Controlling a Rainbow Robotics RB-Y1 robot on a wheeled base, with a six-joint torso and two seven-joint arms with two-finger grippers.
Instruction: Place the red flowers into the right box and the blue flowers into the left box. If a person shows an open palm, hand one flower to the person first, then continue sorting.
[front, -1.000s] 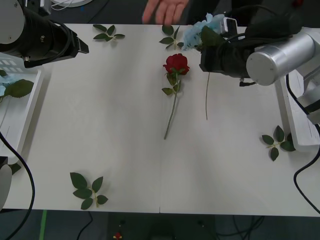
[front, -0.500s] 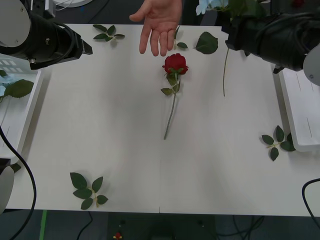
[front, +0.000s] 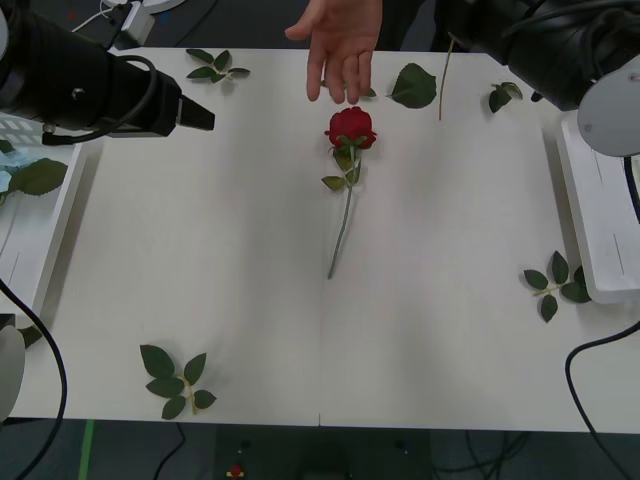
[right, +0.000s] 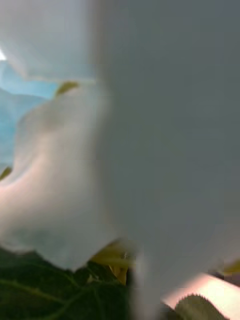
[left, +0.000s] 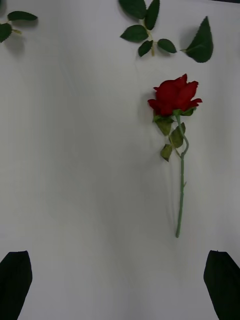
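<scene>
White worktop (front: 250, 300): loose leaf sprigs lie near left (front: 176, 379) and near right (front: 556, 281).
Red rose (front: 351, 128): one bloom lies mid-worktop, its stem running toward the near edge; nothing touches it.
Right box (front: 600, 215): white tray at the right edge.
Left box (front: 35, 235): white tray at the left edge, a blue flower (front: 5, 181) with a big leaf inside it.
Left gripper (left: 120, 285): hovers over the left of the worktop, black fingers spread wide, nothing between them (the rose lies ahead of it).
Person's hand (front: 342, 40): palm open, fingers above the far edge, just beyond the rose.
Right gripper: far right, raised; cannot tell its fingers. A thin stem (front: 443, 85) hangs below the arm, pale blue petals (right: 55, 200) against its camera.
</scene>
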